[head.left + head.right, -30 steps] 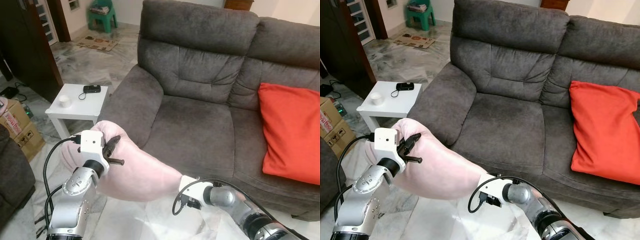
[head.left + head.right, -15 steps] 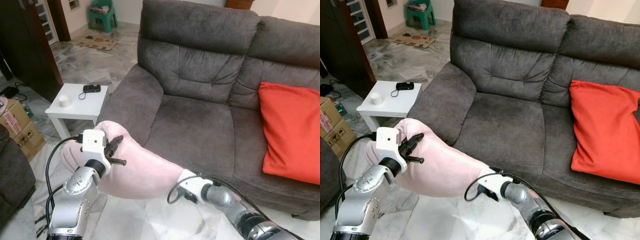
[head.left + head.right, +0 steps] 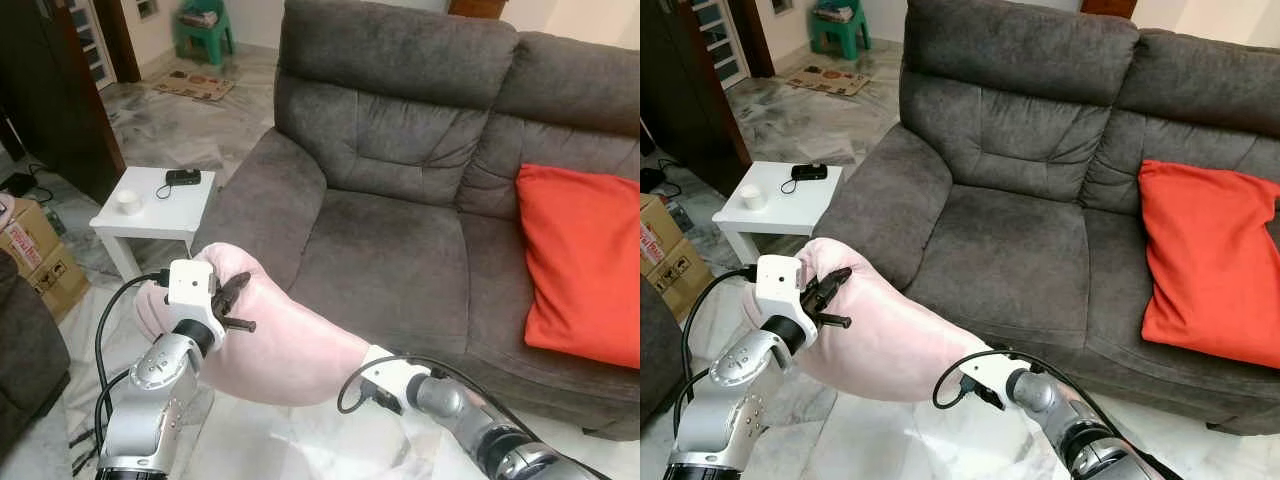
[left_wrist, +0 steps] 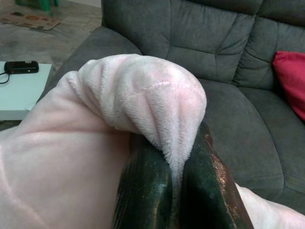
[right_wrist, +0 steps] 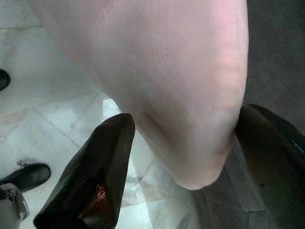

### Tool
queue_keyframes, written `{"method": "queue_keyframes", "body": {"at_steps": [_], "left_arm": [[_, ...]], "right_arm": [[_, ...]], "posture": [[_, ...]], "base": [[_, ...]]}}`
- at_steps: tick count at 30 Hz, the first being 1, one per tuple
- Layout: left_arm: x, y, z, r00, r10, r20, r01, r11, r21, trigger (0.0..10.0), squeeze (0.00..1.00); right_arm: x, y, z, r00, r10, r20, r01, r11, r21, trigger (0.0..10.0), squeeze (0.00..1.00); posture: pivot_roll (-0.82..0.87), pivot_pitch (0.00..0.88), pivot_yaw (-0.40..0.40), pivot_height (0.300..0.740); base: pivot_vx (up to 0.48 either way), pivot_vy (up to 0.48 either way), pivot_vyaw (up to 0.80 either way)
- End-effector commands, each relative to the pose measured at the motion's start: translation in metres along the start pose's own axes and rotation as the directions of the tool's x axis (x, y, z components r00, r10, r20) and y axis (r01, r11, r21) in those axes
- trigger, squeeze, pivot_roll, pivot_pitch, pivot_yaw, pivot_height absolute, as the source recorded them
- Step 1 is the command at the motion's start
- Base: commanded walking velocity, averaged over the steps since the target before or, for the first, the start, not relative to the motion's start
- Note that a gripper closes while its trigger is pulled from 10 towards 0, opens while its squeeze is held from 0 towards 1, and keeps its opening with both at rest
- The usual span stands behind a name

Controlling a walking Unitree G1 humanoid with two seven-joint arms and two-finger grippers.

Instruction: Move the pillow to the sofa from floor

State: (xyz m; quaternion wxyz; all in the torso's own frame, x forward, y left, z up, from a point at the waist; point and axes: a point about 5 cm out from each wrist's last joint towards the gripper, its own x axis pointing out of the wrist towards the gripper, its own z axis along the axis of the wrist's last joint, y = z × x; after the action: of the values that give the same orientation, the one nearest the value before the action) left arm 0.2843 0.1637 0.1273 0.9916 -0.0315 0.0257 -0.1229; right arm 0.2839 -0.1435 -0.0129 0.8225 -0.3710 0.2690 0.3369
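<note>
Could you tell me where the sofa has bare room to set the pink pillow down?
The left seat cushion, between the armrest and the red pillow, is bare. The right seat is crowded by that red pillow.

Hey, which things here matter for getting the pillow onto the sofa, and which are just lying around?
Part of the job:
pink pillow
grey sofa
left gripper, pinching a pillow corner
right gripper, fingers astride the pillow's other end

Just lying about:
red cushion
white side table
cardboard box
green stool

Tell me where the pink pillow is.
Pink pillow is off the floor, before the sofa's left seat, between left gripper and right gripper.
</note>
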Motion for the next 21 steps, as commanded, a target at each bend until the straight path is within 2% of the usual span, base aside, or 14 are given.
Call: {"method": "queue_keyframes", "body": {"at_steps": [1, 4, 5, 6, 7, 8, 21], "left_arm": [[0.002, -0.010, 0.032, 0.989, -0.054, 0.139, 0.053, 0.999, 0.012, 10.0, 0.00], [0.002, -0.010, 0.033, 0.989, -0.054, 0.139, 0.053, 0.999, 0.011, 10.0, 0.00], [0.002, -0.010, 0.033, 0.989, -0.054, 0.140, 0.053, 0.999, 0.011, 10.0, 0.00], [0.002, -0.010, 0.033, 0.989, -0.055, 0.140, 0.054, 0.998, 0.011, 10.0, 0.00], [0.002, -0.010, 0.033, 0.989, -0.055, 0.141, 0.054, 0.998, 0.011, 10.0, 0.00], [0.002, -0.010, 0.034, 0.988, -0.056, 0.142, 0.055, 0.998, 0.011, 10.0, 0.00], [0.004, -0.014, 0.036, 0.986, -0.070, 0.149, 0.072, 0.997, -0.007, 10.0, 0.00]], "right_arm": [[0.000, 0.006, -0.007, 0.999, 0.015, -0.030, -0.014, 1.000, 0.008, 10.0, 0.00], [0.000, 0.009, -0.007, 0.999, 0.023, -0.033, -0.022, 1.000, 0.013, 10.0, 0.00], [0.000, 0.009, -0.008, 0.999, 0.023, -0.033, -0.022, 1.000, 0.016, 9.1, 0.00], [0.000, 0.009, -0.008, 0.999, 0.018, -0.033, -0.017, 1.000, 0.025, 0.8, 0.00], [0.000, 0.009, -0.008, 0.999, 0.015, -0.033, -0.014, 0.999, 0.030, 0.8, 0.00], [0.000, 0.010, -0.009, 0.999, 0.016, -0.035, -0.015, 0.999, 0.039, 0.0, 0.00], [0.000, 0.028, -0.021, 0.994, 0.022, -0.103, -0.013, 0.997, 0.080, 0.0, 0.00]], "posture": [[0.16, 0.000, -0.074, 0.740], [0.16, 0.000, -0.073, 0.740], [0.16, 0.000, -0.074, 0.740], [0.16, 0.000, -0.074, 0.740], [0.16, 0.000, -0.074, 0.740], [0.16, 0.000, -0.073, 0.740], [0.17, 0.000, -0.073, 0.740]], "base": [[0.000, 0.000, 0.00], [0.000, 0.000, 0.00], [0.000, 0.000, 0.00], [0.000, 0.000, 0.00], [0.000, 0.000, 0.00], [0.000, 0.000, 0.00], [0.000, 0.000, 0.00]]}}
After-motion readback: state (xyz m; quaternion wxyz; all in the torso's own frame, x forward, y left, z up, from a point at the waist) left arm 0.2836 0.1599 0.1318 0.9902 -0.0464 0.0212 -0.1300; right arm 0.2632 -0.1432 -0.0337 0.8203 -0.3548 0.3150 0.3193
